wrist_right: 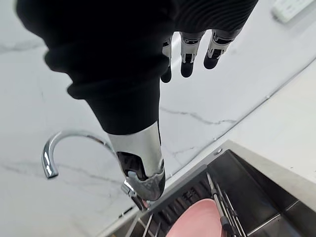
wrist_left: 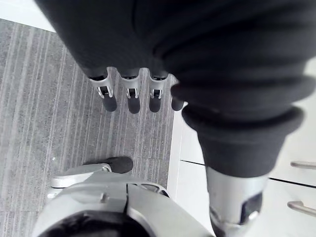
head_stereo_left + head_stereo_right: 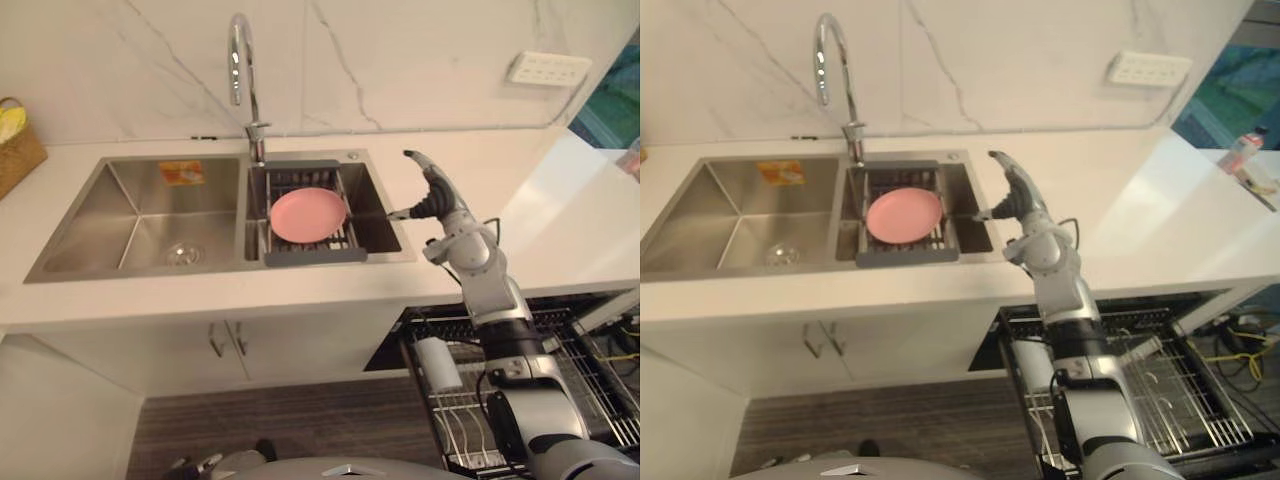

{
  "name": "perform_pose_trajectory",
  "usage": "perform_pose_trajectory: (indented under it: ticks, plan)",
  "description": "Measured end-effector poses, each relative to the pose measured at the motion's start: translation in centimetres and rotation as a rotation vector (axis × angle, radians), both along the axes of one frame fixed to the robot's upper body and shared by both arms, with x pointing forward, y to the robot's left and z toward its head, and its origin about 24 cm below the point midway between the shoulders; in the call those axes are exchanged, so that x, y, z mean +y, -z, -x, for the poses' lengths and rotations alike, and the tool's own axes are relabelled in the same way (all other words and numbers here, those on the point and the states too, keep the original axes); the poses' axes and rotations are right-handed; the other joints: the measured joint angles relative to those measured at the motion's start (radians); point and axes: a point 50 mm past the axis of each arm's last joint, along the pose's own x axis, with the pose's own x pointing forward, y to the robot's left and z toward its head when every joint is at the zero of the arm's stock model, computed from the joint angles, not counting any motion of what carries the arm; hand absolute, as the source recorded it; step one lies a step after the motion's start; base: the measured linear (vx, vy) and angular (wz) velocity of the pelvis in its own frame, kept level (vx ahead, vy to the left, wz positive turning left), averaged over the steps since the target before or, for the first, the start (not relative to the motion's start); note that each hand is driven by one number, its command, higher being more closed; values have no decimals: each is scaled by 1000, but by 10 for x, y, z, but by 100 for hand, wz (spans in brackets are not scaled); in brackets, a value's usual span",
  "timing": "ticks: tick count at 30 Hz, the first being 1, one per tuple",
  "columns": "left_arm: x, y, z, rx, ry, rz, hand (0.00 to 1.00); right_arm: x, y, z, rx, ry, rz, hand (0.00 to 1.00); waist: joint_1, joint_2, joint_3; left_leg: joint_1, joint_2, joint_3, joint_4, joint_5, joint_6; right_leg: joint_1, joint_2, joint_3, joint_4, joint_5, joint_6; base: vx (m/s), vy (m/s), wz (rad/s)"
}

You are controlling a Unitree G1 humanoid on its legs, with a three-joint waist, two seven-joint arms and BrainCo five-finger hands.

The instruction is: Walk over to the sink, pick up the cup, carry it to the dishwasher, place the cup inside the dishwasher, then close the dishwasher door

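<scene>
1. The counter (image 3: 560,230) runs across the head view. The sink (image 3: 150,215) is sunk into it from 9 o'clock to the centre, with the faucet (image 3: 240,60) at 12 o'clock of the basins.
2. The dishwasher stands open under the counter at 5 o'clock, its wire rack (image 3: 1180,385) pulled out.
3. The right hand (image 3: 436,195) hovers over the counter at 3 o'clock of the sink's right basin. Its fingers are straight and spread wide, and it holds nothing.
4. The left hand (image 2: 131,101) hangs low over the floor, fingers relaxed and straight, and it is empty too.
5. A grey drain rack (image 3: 315,255) sits in the right basin with a pink plate (image 3: 308,215) lying on it.
6. A pale cup (image 3: 437,362) stands in the far left part of the wire rack, at 6 o'clock of the right hand and well below it.
7. Judgement: with the cup lying in the dishwasher, placing looks done and picking up the plate is the step in hand.
8. The next move calls for bringing the right arm left from the counter toward the plate. The hand would close its fingers on the plate's right edge, keeping clear of the counter edge.
</scene>
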Motion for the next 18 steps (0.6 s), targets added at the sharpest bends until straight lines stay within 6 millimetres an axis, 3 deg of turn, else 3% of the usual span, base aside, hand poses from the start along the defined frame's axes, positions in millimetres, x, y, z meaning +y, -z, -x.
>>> perform_pose_trajectory:
  ticks: [4,11,18]
  plan:
    - [1,0,0,-1,7,-2,0,10,1,-10,32,-25,128,0,0,-1,18,0,-6,-17,0,-1,-2,10,-2,-13,-2,-5,1,-3,11,10]
    - [1,-3,-7,-34,20,6,0,19,12,-25,91,-34,380,0,26,-3,33,-16,-15,-47,0,-1,-2,11,-6,-44,-4,-7,3,9,14,14]
    - [1,-3,-8,-43,24,16,0,28,18,-29,97,-57,548,0,44,-4,46,-14,-23,-73,0,6,8,29,-6,-67,-4,-13,1,28,-7,12]
